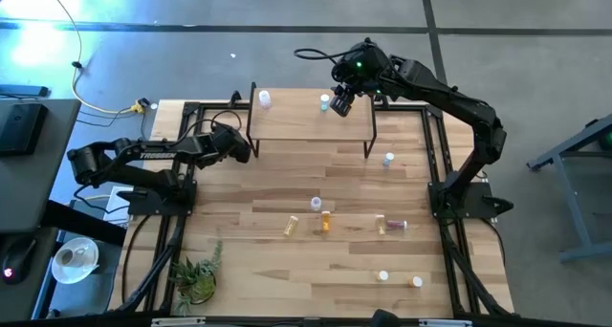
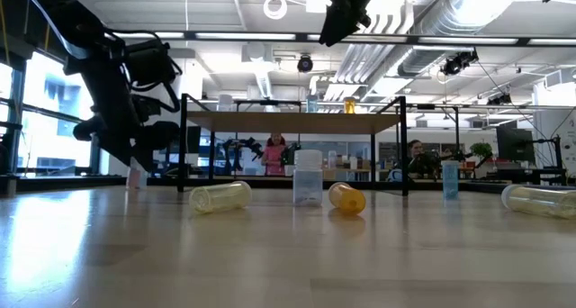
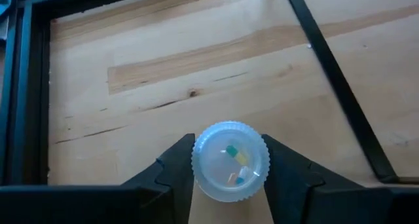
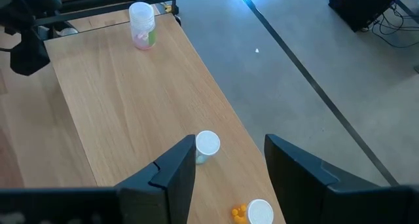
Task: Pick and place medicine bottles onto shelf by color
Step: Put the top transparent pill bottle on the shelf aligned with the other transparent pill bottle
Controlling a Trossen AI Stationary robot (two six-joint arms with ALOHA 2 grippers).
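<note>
Left gripper [image 3: 226, 178] closing around a clear, white-capped pill bottle [image 3: 230, 160] at the table's left side, beside the shelf [image 1: 311, 122].

Its fingers are bracketing the bottle's round cap, though whether they are pressing yet cannot be told; coloured capsules are showing through the top. The bottle is looking light, rigid and smooth-sided, so it is likely wanting a square pinch across the body just below the cap to keep it from slipping or tipping. The right gripper [image 4: 229, 168] is hovering with spread fingers, holding nothing, over the shelf's far right edge, where a white-capped bottle [image 4: 207, 147] and an orange one [image 4: 254, 212] are standing; a pinkish bottle [image 4: 141, 25] is sitting toward the shelf's left end. Others are lying scattered across the near table [image 1: 287, 184]. No readable label or writing is showing on the bottles.
</note>
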